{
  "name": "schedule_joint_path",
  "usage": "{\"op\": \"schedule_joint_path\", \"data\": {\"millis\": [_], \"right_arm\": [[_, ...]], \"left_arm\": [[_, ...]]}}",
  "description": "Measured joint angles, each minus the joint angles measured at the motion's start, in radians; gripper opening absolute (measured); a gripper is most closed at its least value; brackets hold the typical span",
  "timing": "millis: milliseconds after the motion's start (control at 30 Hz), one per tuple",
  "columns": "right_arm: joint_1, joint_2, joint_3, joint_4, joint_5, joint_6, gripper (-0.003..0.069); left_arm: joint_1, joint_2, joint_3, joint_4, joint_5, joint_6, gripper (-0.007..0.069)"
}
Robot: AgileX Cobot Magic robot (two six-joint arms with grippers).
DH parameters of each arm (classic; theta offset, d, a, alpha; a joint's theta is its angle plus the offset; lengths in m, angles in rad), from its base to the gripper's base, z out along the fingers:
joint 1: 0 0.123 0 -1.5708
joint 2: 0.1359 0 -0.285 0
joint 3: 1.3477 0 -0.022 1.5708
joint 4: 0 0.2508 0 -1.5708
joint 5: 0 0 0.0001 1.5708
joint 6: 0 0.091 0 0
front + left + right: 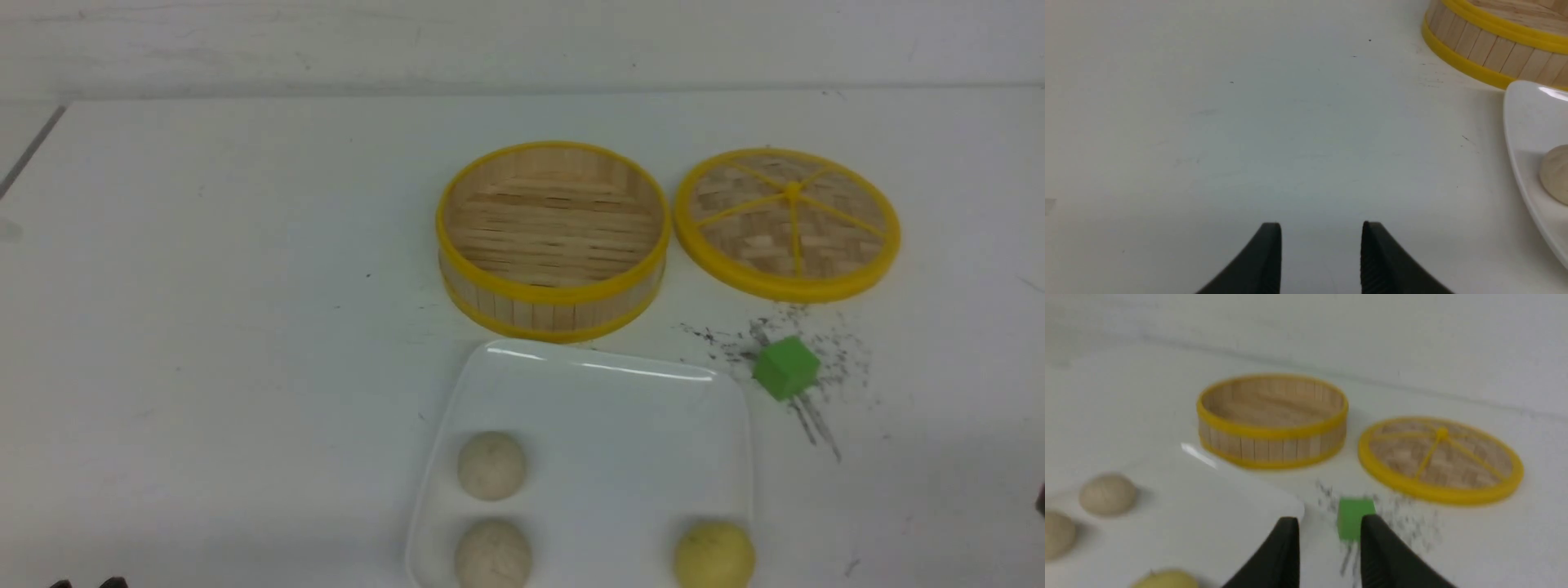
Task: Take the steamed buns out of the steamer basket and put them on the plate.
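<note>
The steamer basket (553, 238) stands empty behind the plate (620, 408); it also shows in the left wrist view (1494, 45) and the right wrist view (1272, 419). On the plate lie two off-white speckled buns (491, 465) (493, 555) and one pale yellow bun (714, 555). My left gripper (1321, 230) is open and empty over bare table left of the plate (1523, 134). My right gripper (1329, 524) is open and empty, well right of the plate. The right wrist view shows the speckled buns (1107, 494) (1057, 534) and the yellow bun (1165, 580).
The flat woven lid (788, 222) lies right of the basket. A green cube (785, 367) sits on dark scuff marks right of the plate; it also shows in the right wrist view (1352, 516). A wall runs along the table's far edge.
</note>
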Motion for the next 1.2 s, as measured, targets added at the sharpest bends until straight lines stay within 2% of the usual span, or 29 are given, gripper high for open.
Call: {"op": "schedule_joint_path", "data": {"millis": [133,233,567,667,767,800,900,1033,1200], "right_arm": [[0.000,-0.064,0.019,-0.017,0.224,0.000,0.0239],[0.000,-0.124,0.020,-0.041,0.330,-0.007,0.0239],[-0.012,-0.159,0.043,-0.089,0.425,-0.016,0.0239],[-0.045,-0.159,0.046,-0.089,0.435,-0.019,0.0239],[-0.157,-0.159,0.046,-0.089,0.437,-0.019,0.0239],[-0.165,-0.159,0.046,-0.089,0.437,-0.019,0.0239],[-0.315,-0.159,0.050,-0.088,0.423,-0.019,0.0239],[-0.468,-0.159,0.073,-0.049,0.338,0.016,0.0239],[-0.562,-0.159,0.095,-0.043,0.255,0.063,0.0239]], "left_arm": [[0.000,0.000,0.000,0.000,0.000,0.000,0.0300],[0.000,0.000,0.000,0.000,0.000,0.000,0.0300],[0.000,0.000,0.000,0.000,0.000,0.000,0.0300],[0.000,0.000,0.000,0.000,0.000,0.000,0.0300],[0.000,0.000,0.000,0.000,0.000,0.000,0.0300],[0.000,0.000,0.000,0.000,0.000,0.000,0.0300],[0.000,0.000,0.000,0.000,0.000,0.000,0.0300],[0.000,0.000,0.000,0.000,0.000,0.000,0.0300],[0.000,0.000,0.000,0.000,0.000,0.000,0.0300]]}}
